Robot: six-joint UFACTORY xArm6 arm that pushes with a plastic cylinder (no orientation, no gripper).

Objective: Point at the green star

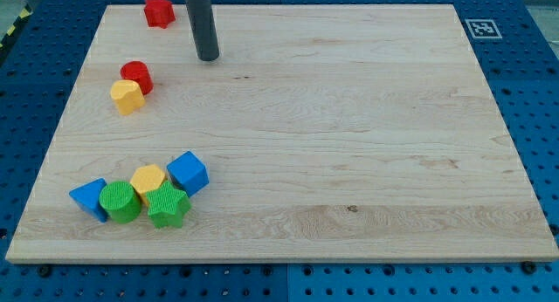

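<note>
now my tip near view's top, green star well apart

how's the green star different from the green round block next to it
The green star block has pointed arms; the green cylinder block is round with a flat circular top. The star lies at the view's right of the cylinder, below the yellow block; the cylinder sits beside the blue triangular block. Both are the same green and far from my tip.

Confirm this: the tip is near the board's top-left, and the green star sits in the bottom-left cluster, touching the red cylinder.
Not quite. The camera view shows the green star touching the yellow hexagon, not a red cylinder. My tip is indeed near the top-left, far from that cluster.
</note>
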